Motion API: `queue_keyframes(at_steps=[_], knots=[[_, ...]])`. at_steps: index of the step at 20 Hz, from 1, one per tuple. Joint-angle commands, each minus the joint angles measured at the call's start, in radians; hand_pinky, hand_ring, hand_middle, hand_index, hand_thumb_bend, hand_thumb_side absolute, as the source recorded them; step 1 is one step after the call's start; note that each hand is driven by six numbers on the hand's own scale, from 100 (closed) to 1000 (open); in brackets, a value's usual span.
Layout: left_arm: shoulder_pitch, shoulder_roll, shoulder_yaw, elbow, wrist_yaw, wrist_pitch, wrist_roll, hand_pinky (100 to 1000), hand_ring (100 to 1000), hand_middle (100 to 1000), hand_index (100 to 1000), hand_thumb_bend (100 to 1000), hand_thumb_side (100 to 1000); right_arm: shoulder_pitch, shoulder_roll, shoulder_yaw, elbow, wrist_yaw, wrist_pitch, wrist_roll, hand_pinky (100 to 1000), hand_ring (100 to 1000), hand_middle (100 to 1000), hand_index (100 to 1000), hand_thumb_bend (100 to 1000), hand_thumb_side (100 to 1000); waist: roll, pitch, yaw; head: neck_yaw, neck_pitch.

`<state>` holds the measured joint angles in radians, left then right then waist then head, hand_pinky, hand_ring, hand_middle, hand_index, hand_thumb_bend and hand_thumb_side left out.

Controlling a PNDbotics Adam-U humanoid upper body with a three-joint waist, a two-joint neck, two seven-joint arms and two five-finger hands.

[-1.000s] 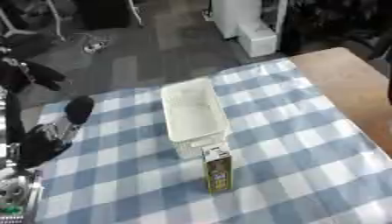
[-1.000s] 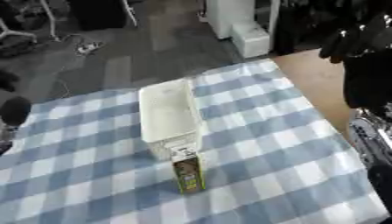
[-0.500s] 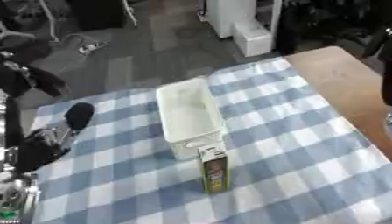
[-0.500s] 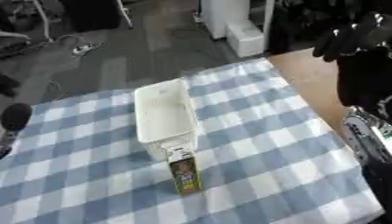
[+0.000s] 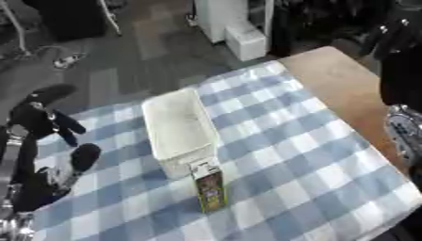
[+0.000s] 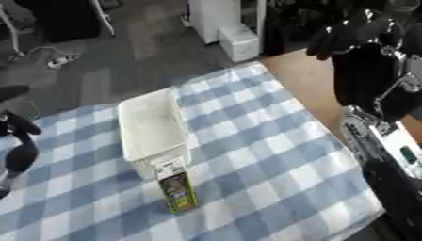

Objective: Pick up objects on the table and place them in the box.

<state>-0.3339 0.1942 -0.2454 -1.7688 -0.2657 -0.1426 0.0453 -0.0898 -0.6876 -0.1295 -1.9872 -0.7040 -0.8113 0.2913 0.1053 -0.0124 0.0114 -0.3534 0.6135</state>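
Observation:
A white oblong box [image 5: 174,124] lies lengthwise in the middle of the blue-and-white checked tablecloth [image 5: 305,160], with nothing in it. A yellow-green carton [image 5: 210,188] stands upright right against the box's near end. My left hand [image 5: 37,124] hangs at the left edge beside the box, fingers spread and holding nothing. Raised over the table's far right corner, my right hand [image 6: 350,35] has relaxed fingers and holds nothing. Both hands are apart from the carton.
A strip of bare wooden table [image 5: 338,80] runs along the right of the cloth. My right forearm [image 6: 387,136] fills the right edge. Dark floor, a white cabinet [image 5: 235,28] and cables lie beyond the far edge.
The whole picture has shifted, so the camera moved. The left hand now shows lower along the left edge. Box and carton stand as before.

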Motion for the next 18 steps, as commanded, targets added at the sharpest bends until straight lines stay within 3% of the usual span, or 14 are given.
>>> queue_keyframes(at_steps=[1, 8, 18], knots=[[-0.007, 0.019, -0.012, 0.005, 0.076, 0.008, -0.050, 286, 451, 795, 877, 644, 768, -0.017, -0.037, -0.008, -0.013, -0.008, -0.009, 0.013, 462, 432, 455, 598, 100, 1000, -0.005, -0.007, -0.003, -0.007, -0.011], [-0.005, 0.025, -0.016, 0.022, 0.209, 0.043, -0.142, 281, 458, 808, 892, 655, 756, -0.020, -0.040, -0.007, -0.013, -0.017, -0.009, 0.021, 462, 432, 455, 598, 100, 1000, -0.003, -0.008, -0.005, 0.000, -0.014], [-0.008, 0.035, -0.071, 0.055, 0.137, 0.063, -0.304, 305, 481, 841, 923, 663, 775, -0.019, -0.040, -0.005, -0.013, -0.017, -0.012, 0.032, 462, 432, 455, 598, 100, 1000, -0.004, -0.006, -0.009, 0.013, -0.010]])
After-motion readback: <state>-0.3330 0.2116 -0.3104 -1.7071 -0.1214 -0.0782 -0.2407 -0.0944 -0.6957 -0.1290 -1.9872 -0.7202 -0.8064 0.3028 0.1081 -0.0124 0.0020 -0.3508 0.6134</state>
